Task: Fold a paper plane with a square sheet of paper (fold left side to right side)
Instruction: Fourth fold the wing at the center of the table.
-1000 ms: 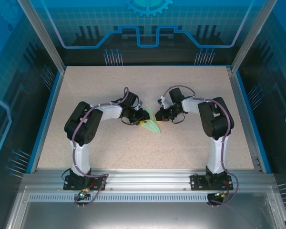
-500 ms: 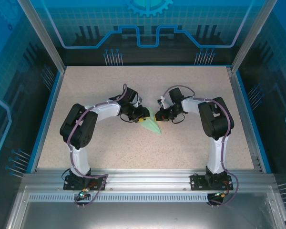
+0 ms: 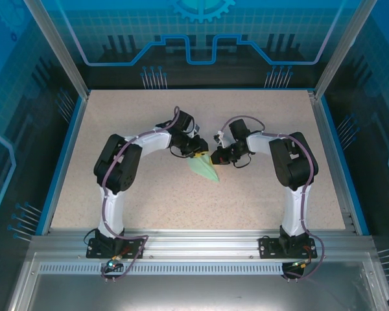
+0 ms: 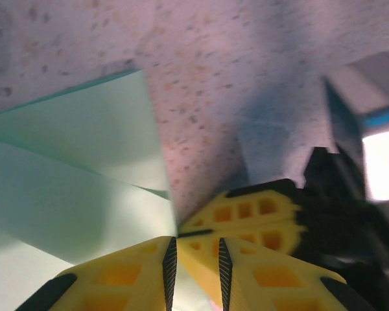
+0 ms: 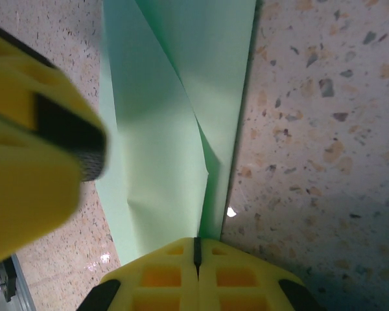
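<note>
Your right tool [image 5: 196, 251] is pressed together on the edge of the folded green sheet of paper [image 5: 162, 129], which lies mid-desk [image 3: 259, 194] between both arms. Your left tool [image 4: 194, 253] sits at the sheet's corner just beside it, fingers a slit apart.

Left arm elbow: we see it drawn back in and raised, after it had bulged out low to the left half a second ago.
Left wrist: we find it farther from the bases than before.
Left gripper [image 3: 202, 155]: it has slid right, now just beside the right gripper [image 3: 215, 156].
Sheet of paper [image 3: 205, 170]: we see more of its left edge uncovered.
</note>
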